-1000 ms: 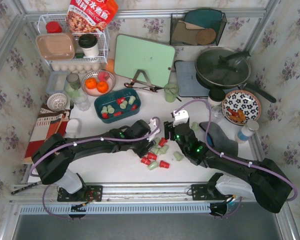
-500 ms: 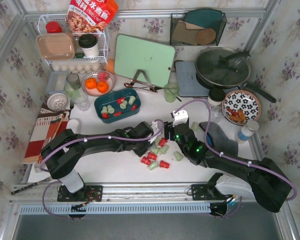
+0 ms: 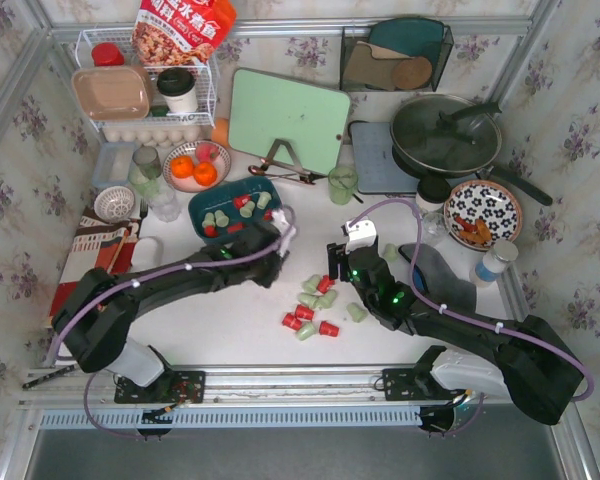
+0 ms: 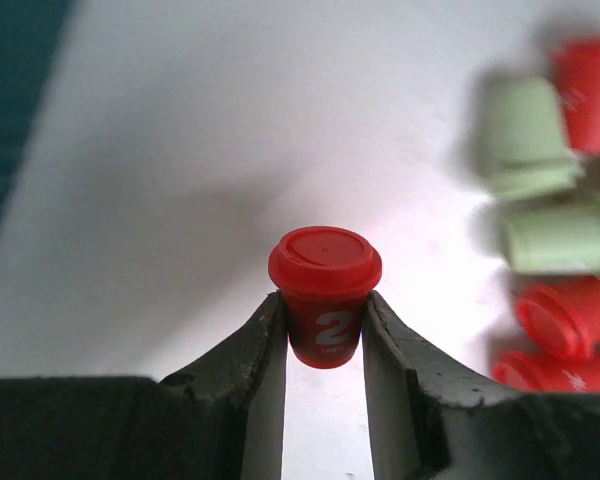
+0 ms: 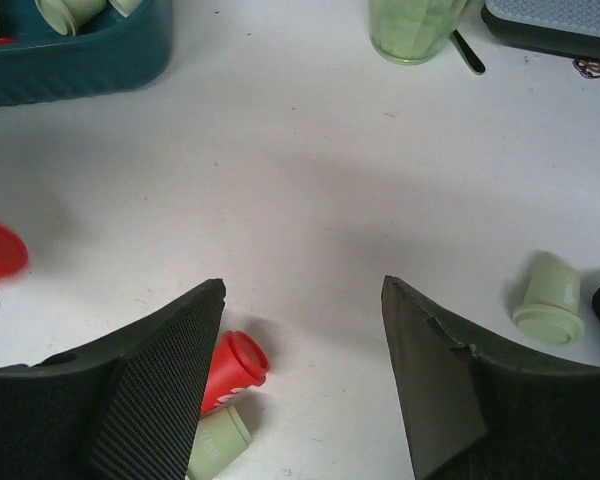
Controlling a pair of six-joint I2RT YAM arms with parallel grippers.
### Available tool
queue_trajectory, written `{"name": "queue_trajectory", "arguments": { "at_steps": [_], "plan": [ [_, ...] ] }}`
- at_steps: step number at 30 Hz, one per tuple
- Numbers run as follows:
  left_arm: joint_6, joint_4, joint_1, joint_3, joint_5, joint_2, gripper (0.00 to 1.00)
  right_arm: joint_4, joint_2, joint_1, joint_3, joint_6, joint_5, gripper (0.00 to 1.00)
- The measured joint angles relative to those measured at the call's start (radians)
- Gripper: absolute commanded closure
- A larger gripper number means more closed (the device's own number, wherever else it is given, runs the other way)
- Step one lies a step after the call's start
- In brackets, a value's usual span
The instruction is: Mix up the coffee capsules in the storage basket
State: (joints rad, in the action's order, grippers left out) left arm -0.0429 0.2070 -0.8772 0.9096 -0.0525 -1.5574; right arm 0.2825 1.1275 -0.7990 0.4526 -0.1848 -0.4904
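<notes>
The left gripper (image 4: 323, 300) is pinched shut on a red coffee capsule (image 4: 325, 265), held upright by its body between the fingertips, lid up. It hangs just in front of the storage basket (image 3: 194, 214), by its near right corner, seemingly clear of the table (image 3: 230, 320). The right gripper (image 5: 300, 295) stands wide open and holds nothing, with the loose capsules (image 3: 315, 300) lying on the table just near and left of it.

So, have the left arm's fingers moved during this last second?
Yes. In the overhead view the left fingers, gripping a red capsule, have swung up and left, away from the loose capsules to the teal basket's near right corner.
</notes>
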Motion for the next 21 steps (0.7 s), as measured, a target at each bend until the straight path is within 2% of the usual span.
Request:
{"name": "queue_trajectory", "arguments": {
  "at_steps": [4, 6, 11, 16, 21],
  "plan": [
    [-0.071, 0.002, 0.175, 0.006, -0.006, 0.062, 0.73, 0.0, 0.0, 0.0, 0.0, 0.0, 0.0, 0.28],
    [-0.112, 0.016, 0.253, 0.031, -0.053, 0.068, 0.73, 0.0, 0.005, 0.0, 0.003, -0.001, 0.0, 0.28],
    [-0.174, 0.037, 0.393, 0.119, -0.116, 0.048, 0.69, -0.001, 0.013, 0.0, 0.006, -0.004, 0.0, 0.28],
    [-0.214, 0.071, 0.507, 0.229, -0.159, -0.052, 0.5, -0.004, 0.034, 0.0, 0.017, -0.015, 0.014, 0.28],
    [-0.232, 0.076, 0.568, 0.307, -0.152, -0.178, 0.44, -0.013, 0.09, 0.0, 0.047, -0.027, 0.036, 0.27]
  ]
}}
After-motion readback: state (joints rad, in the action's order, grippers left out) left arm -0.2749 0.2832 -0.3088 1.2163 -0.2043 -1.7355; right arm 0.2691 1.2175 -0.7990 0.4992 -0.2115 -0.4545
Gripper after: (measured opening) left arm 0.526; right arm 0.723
